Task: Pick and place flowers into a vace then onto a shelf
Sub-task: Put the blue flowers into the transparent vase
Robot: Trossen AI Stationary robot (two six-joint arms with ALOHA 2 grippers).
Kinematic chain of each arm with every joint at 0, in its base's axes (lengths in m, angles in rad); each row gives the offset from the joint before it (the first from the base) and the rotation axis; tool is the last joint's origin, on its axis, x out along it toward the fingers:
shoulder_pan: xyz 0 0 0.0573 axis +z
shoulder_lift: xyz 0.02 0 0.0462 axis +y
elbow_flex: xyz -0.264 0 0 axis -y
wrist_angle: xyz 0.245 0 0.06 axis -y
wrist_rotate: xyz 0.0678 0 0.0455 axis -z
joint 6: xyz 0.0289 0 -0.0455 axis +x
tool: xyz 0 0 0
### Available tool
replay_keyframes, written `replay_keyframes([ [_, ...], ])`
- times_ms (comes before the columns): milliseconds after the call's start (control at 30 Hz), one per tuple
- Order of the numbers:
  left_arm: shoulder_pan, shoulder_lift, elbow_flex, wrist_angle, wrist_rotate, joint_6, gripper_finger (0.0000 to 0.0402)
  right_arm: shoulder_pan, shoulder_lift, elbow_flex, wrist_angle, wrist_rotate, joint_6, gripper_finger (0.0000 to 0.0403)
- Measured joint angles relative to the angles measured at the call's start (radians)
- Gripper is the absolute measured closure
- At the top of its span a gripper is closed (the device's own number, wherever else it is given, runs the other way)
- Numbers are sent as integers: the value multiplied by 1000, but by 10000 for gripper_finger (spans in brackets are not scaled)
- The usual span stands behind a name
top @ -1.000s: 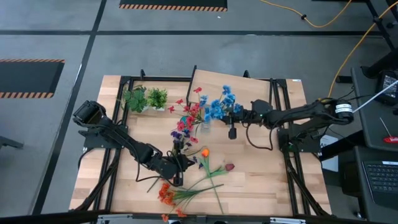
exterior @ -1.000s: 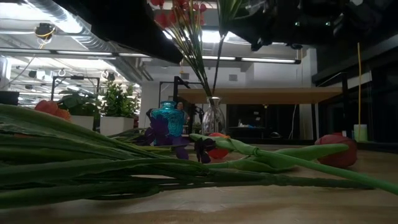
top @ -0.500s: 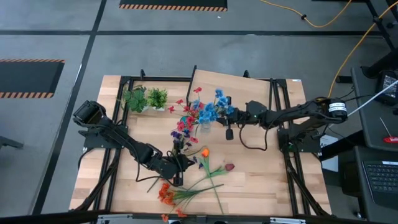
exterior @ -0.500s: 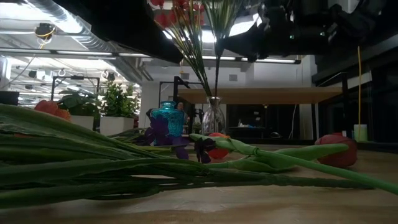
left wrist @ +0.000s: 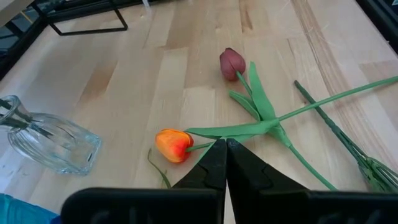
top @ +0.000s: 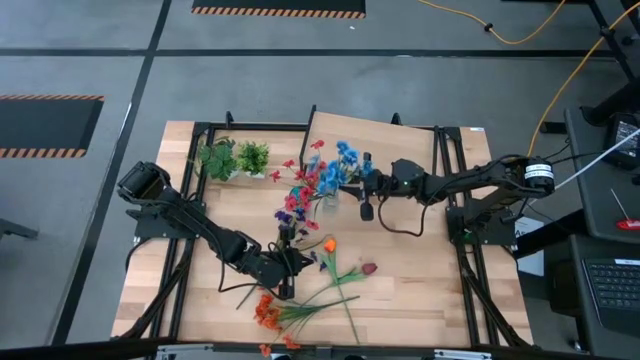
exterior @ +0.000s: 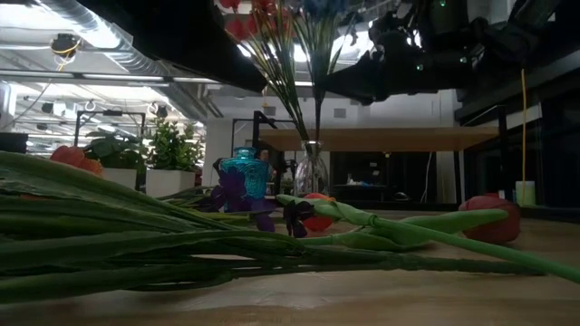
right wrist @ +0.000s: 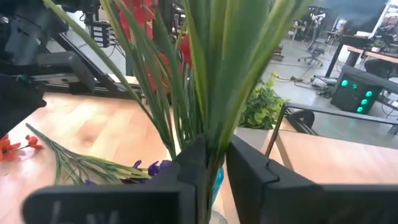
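Note:
A clear glass vase (top: 328, 205) stands mid-table with red sprays (top: 305, 180) in it. My right gripper (top: 368, 180) hangs level just right of and above the vase, fingers slightly apart. The green stems (right wrist: 214, 134) of the blue flower spray (top: 342, 160) stand between them and run down toward the vase's mouth (exterior: 311, 145). My left gripper (left wrist: 224, 149) hovers shut over the near table, above an orange tulip (left wrist: 174, 144) lying flat beside a dark red tulip (left wrist: 232, 62). An orange spray (top: 268, 310) lies near the front edge. The shelf (top: 375, 140) stands at the far side. My right gripper has the blue spray's stems (right wrist: 214, 134) between its two fingers, which come level from the table's right and lie across the upright stems. Whether the fingers (right wrist: 193, 165) touch the stems I cannot tell. The spray stands upright over the vase.
A teal vase (exterior: 246, 172) with purple blooms (top: 288, 215) stands just left of the glass vase. Two leafy potted plants (top: 232, 158) sit at the far left. Long green stems (exterior: 181, 244) lie across the near table. Bare wood shows at the right (top: 430, 280).
My right gripper has gone toward the table's left edge and sunk a little, carrying the blue spray with it. The blooms now stand over the glass vase beside the red sprays, and the stems hang down toward its mouth.

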Motion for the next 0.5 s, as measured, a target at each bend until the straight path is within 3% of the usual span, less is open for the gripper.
replay_keyframes([
  [300,0,0,0,0,0,0,398,0,0,0,-84,0,2,263],
  [500,-7,0,0,-39,-1,-8,399,-32,-20,0,-130,-2,0,236],
])
